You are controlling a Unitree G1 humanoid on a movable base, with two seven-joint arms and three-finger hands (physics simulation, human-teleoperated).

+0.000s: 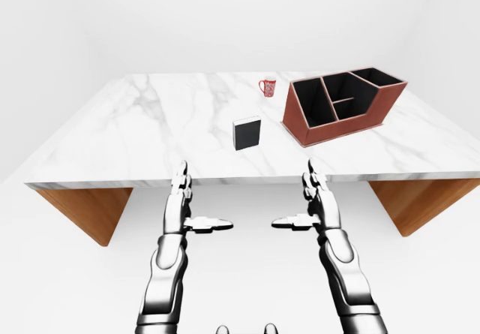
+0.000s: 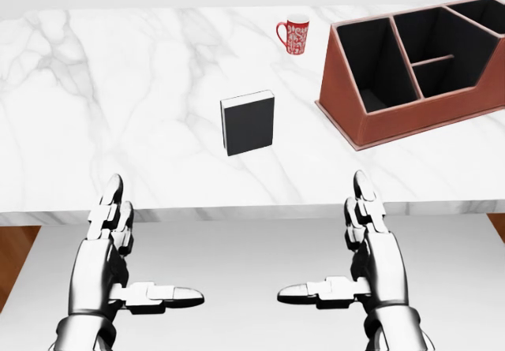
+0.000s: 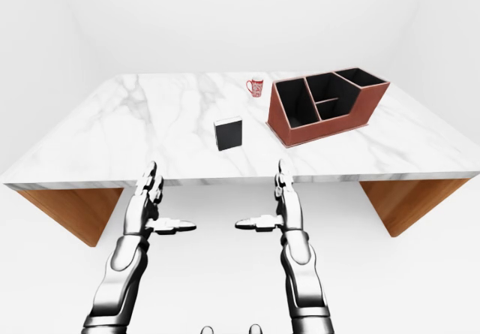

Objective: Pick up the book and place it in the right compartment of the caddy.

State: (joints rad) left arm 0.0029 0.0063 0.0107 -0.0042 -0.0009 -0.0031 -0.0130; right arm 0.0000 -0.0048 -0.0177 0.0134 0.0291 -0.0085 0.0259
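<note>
A black book (image 2: 248,124) with white page edges stands upright on the marble table (image 2: 110,98), near the middle of the head view. The reddish-brown caddy (image 2: 418,122) with black compartments sits to its right, toward the table's right side. My left hand (image 2: 118,248) and right hand (image 2: 359,244) hover below the table's near edge, both open with fingers straight and thumbs pointing inward. Neither hand touches anything. The book lies well above both hands in the view.
A red patterned mug (image 2: 295,34) stands above the book, left of the caddy. The table has wooden legs (image 1: 86,210) at either end. White floor and walls surround it.
</note>
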